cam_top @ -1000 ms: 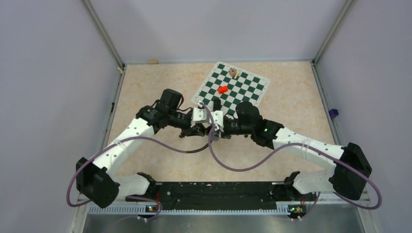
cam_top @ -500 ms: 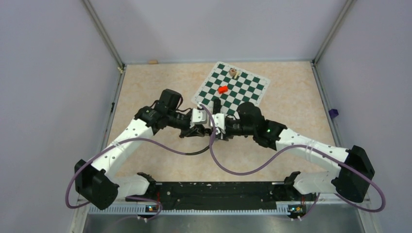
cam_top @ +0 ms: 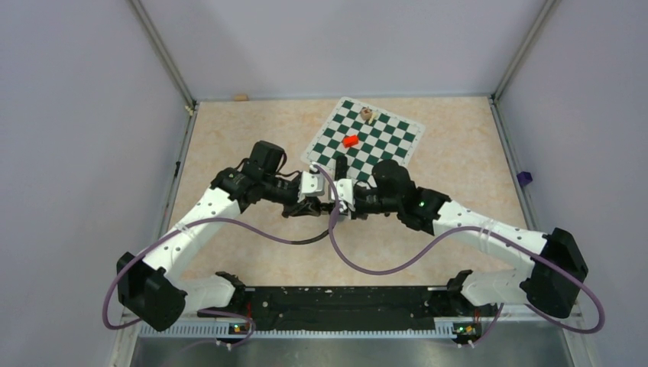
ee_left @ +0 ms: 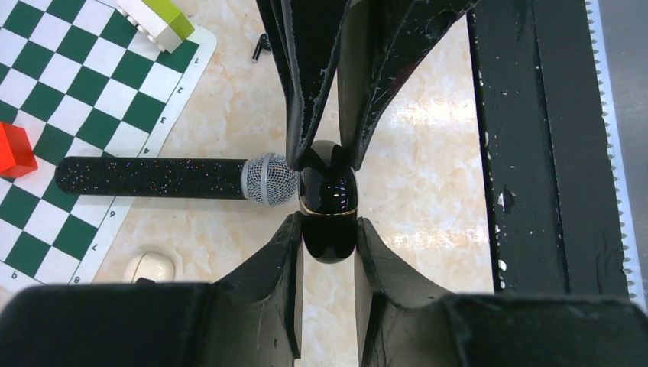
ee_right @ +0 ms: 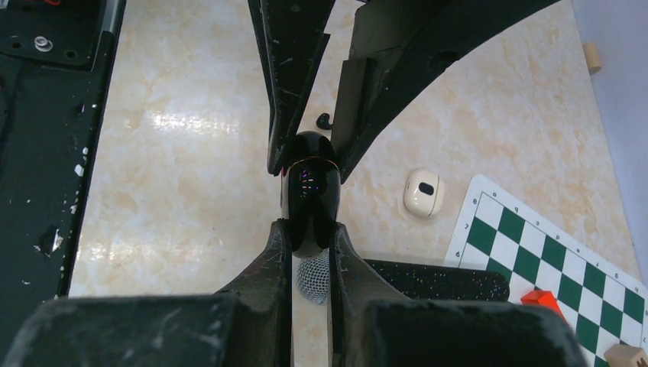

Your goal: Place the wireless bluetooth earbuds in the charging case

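Note:
A glossy black charging case (ee_left: pixel 328 200) with a thin gold seam hangs above the table between both grippers; it also shows in the right wrist view (ee_right: pixel 309 191). My left gripper (ee_left: pixel 328 229) is opening around one end. My right gripper (ee_right: pixel 309 233) is shut on the other end. In the top view the left gripper (cam_top: pixel 319 200) and the right gripper (cam_top: pixel 341 205) meet tip to tip. One tiny black earbud (ee_right: pixel 324 121) lies on the table past the case, and another shows in the left wrist view (ee_left: pixel 260 48).
A black microphone (ee_left: pixel 153 177) lies under the case, its mesh head (ee_right: pixel 312 279) below my right fingers. An off-white rounded piece (ee_right: pixel 423 192) lies beside it. The chessboard mat (cam_top: pixel 382 145) carries a red piece (cam_top: pixel 351 141), a yellow-green block (ee_left: pixel 157 19) and a wooden piece (cam_top: pixel 367 115).
Both grippers stay together on the case. The pair has hardly moved, and the right arm's elbow has shifted a little to the right.

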Robot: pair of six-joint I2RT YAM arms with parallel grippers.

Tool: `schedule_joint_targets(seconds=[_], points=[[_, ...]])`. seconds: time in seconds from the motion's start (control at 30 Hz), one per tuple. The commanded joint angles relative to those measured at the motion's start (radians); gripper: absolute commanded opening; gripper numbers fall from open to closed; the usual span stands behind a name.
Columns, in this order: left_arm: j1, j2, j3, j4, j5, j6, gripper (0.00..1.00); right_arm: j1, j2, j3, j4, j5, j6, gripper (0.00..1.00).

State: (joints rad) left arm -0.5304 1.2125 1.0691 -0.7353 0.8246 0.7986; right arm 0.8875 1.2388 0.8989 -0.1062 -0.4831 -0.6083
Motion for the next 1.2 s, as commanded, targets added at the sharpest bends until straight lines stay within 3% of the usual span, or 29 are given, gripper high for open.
schedule_joint_targets(seconds=[0.0,0.13,0.37,0.73,1.0,1.17], points=[[0.000,-0.028,-0.010,0.013,0.041,-0.004,0.17,0.000,0.006,0.058,0.021,-0.049,0.010,0.00],[0.000,-0.027,-0.011,0.014,0.042,-0.007,0.46,0.000,-0.004,0.057,0.029,-0.038,0.017,0.00],[0.000,-0.024,-0.009,0.015,0.041,-0.009,0.62,0.000,-0.019,0.050,0.065,0.013,0.033,0.00],[0.001,-0.022,-0.011,0.014,0.039,-0.009,0.69,-0.001,-0.026,0.052,0.095,0.017,0.078,0.00],[0.000,-0.015,-0.004,0.014,0.041,-0.013,0.48,-0.002,-0.010,0.064,0.097,-0.012,0.113,0.00],[0.000,-0.012,0.001,0.014,0.044,-0.016,0.59,-0.001,-0.006,0.075,0.098,-0.041,0.147,0.00]])
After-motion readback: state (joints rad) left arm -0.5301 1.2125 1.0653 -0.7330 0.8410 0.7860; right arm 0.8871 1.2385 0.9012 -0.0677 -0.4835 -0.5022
